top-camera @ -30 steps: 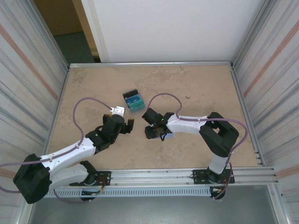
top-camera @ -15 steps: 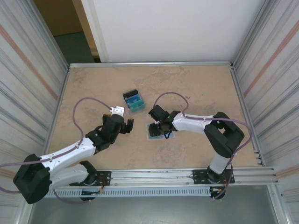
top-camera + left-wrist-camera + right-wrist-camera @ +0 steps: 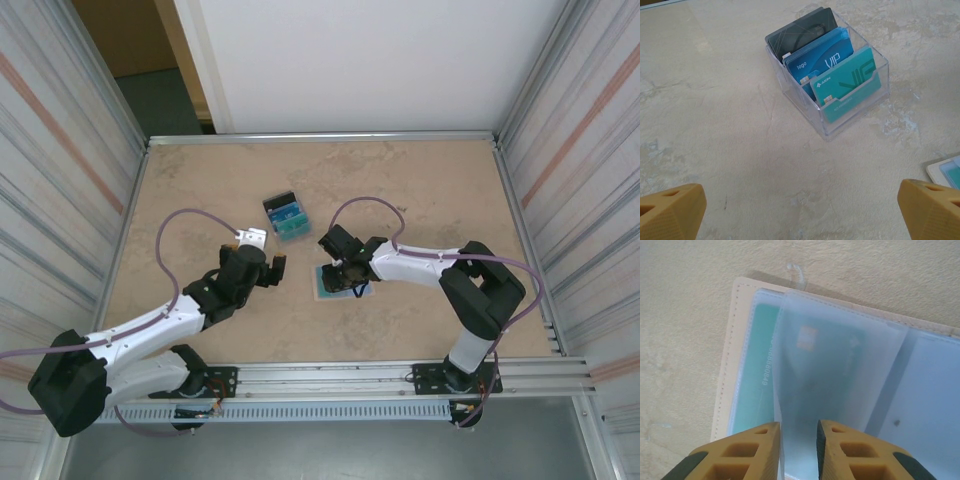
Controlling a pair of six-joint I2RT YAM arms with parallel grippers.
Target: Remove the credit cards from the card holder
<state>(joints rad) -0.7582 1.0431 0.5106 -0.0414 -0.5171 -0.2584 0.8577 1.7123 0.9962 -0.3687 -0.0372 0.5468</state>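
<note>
Your right gripper (image 3: pixel 799 435) hangs over the open card holder (image 3: pixel 722 390) on the table. Its fingers are nearly together at a clear sleeve (image 3: pixel 840 370); you cannot tell whether they pinch it. A teal card (image 3: pixel 756 375) sits inside. Your left gripper (image 3: pixel 800 210) is spread wide, facing a clear box (image 3: pixel 827 134).

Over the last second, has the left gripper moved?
No. In the top view the left gripper keeps the same gap to the clear card box, which has not shifted either.
</note>
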